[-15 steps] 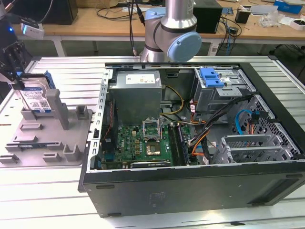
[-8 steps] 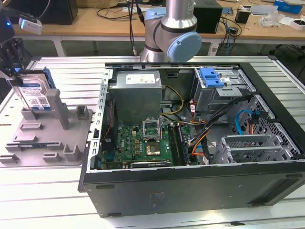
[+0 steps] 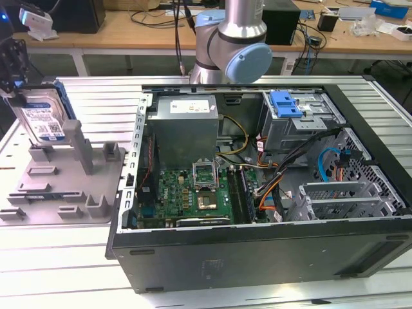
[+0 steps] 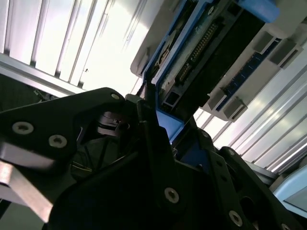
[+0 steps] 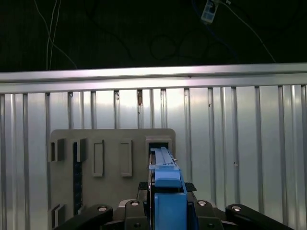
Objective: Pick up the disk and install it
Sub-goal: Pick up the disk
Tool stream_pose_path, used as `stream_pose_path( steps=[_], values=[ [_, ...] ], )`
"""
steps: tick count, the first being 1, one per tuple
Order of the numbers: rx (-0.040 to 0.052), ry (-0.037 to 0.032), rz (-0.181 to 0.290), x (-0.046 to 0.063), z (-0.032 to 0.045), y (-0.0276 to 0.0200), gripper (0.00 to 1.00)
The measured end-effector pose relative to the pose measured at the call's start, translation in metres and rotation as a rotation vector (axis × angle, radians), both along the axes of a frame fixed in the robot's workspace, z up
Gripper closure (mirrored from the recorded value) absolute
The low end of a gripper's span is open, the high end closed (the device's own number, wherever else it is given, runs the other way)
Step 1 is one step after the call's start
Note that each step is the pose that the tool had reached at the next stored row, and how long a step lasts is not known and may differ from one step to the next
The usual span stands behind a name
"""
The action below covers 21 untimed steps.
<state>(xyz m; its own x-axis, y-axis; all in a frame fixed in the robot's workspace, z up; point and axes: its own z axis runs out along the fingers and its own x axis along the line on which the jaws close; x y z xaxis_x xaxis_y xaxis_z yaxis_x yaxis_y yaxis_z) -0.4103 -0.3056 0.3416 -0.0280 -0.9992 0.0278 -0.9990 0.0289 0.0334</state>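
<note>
gripper (image 5: 166,209): pressed in on the blue carrier frame, one jaw each side, looks like a proper pinch
disk (image 3: 44,116): right between the jaws, standing on edge, lower end down by the grey holder (image 3: 64,187) just beneath
handling: stiff, probably hefty for its size, shock-sensitive, so no banging about
best hold: plastic frame edges, not the label face or connector end
open case (image 3: 257,251): well off to the side of the gripper

The arm's grey and blue joint (image 3: 235,45) sits at the back. Its black claw (image 3: 11,78), far to the exterior view's left, points down and squeezes the disk (image 3: 42,117) tight.
</note>
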Motion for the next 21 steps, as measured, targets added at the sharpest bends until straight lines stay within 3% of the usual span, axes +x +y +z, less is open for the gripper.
stream_pose_path(
  steps=[5,6,8,9,21],
  values=[
    [-0.0001,-0.0008,0.0,0.0,0.0176,0.0002,0.63],
    [0.0,-0.0011,0.0,0.0,0.0276,0.0003,0.63],
    [0.0,-0.0015,0.0,0.0,0.0666,0.0003,0.63],
    [0.0,-0.0015,0.0,0.0,0.0811,0.0003,0.63],
    [0.0002,-0.0016,0.0,0.002,0.1162,0.0003,0.63]
  ],
)
